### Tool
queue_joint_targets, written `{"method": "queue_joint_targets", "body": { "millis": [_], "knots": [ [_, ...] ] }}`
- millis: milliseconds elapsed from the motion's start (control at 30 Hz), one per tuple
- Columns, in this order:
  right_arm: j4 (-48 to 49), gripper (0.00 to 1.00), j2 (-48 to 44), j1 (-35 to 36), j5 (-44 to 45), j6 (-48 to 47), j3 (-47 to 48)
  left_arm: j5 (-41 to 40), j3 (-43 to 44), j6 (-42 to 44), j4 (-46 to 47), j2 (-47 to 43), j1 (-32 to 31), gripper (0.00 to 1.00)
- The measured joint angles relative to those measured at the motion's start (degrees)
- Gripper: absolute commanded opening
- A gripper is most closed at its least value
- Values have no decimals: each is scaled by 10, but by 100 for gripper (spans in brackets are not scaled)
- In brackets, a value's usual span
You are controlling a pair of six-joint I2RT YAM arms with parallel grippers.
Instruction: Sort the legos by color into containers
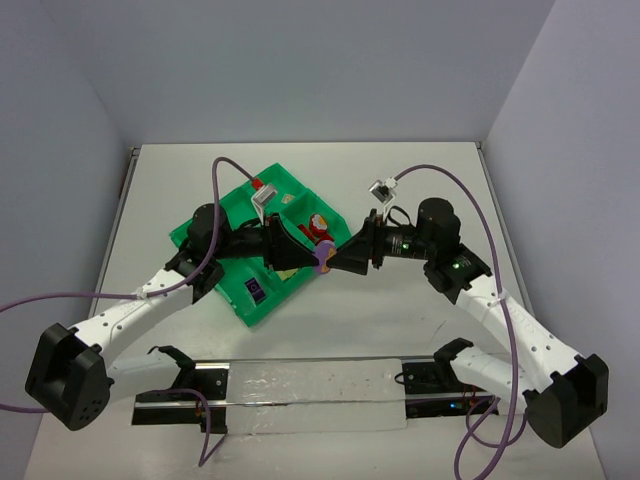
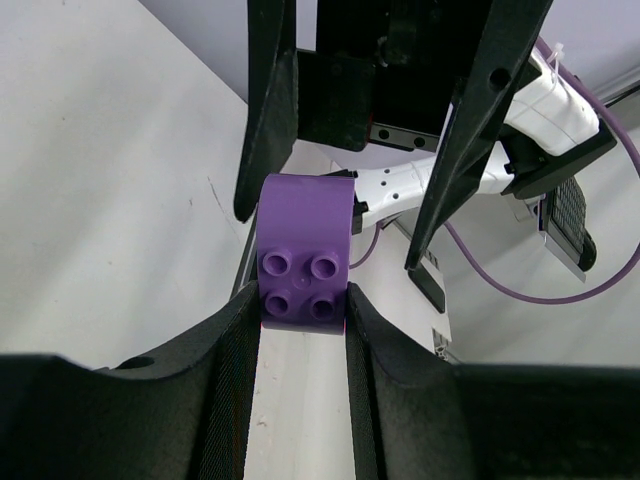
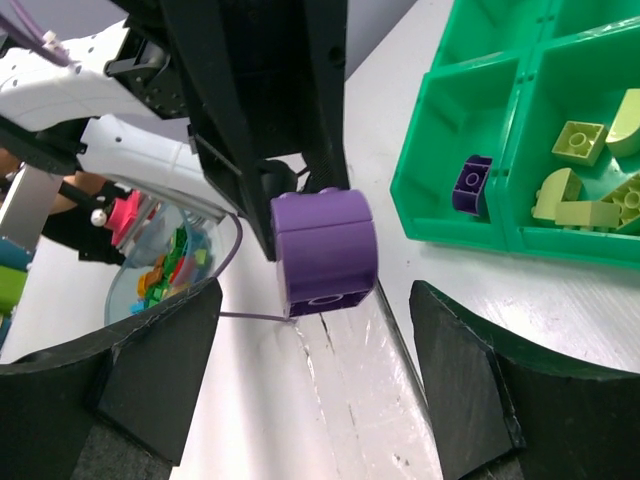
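Observation:
My left gripper [image 2: 303, 305] is shut on a purple lego [image 2: 303, 265], its fingers pressed on the brick's two sides. In the top view the two grippers meet at this lego [image 1: 321, 257], just off the right corner of the green tray [image 1: 235, 205]. My right gripper [image 3: 315, 297] is open, with its jaws wide on both sides of the purple lego [image 3: 324, 250] and not touching it. The tray [image 3: 460, 228] holds another purple lego [image 3: 470, 185] in one compartment and pale yellow-green legos [image 3: 585, 190] in the one beside it. Red legos [image 1: 318, 228] lie in a compartment near the grippers.
A metal rail with a clear sheet [image 1: 320, 395] runs along the near table edge between the arm bases. A clear bowl of mixed coloured pieces [image 3: 165, 275] shows at the left of the right wrist view. Purple cables loop over both arms.

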Motion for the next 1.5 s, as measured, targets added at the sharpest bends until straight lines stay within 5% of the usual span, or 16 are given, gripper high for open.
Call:
{"method": "queue_joint_targets", "body": {
  "millis": [667, 767, 867, 967, 1233, 1500],
  "knots": [
    [55, 62, 14, 0, -30, 16, -8, 1, 0, -13, 7, 2, 2, 0],
    [63, 50, 18, 0, -30, 21, -12, 5, 0, -14, 10, 2, 2, 0],
    [68, 17, 21, 0, -31, 27, -17, 12, 0, -14, 11, 2, 2, 0],
    [71, 0, 23, -1, -32, 31, -18, 15, 1, -13, 11, 3, 3, 0],
    [52, 0, 20, 0, -13, 16, -18, 22, 5, 0, -9, -1, 20, 0],
    [-70, 0, 11, 0, 51, -46, -5, 29, 4, 2, -44, -52, 118, 0]
  ]
}}
